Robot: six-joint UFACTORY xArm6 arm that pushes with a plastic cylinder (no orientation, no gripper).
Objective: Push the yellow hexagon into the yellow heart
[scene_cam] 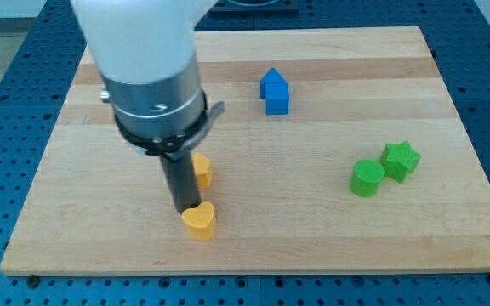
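The yellow heart (200,221) lies near the view's bottom, left of centre, on the wooden board (313,221). The yellow hexagon (202,170) sits just above it, partly hidden behind my dark rod. My tip (182,209) rests on the board at the heart's upper left edge, touching or nearly touching it, and just below-left of the hexagon. The arm's white and grey body covers the board's upper left.
A blue house-shaped block (274,92) lies near the view's top centre. A green cylinder (366,178) and a green star (400,161) sit side by side at the view's right. The board's edges border a blue perforated table.
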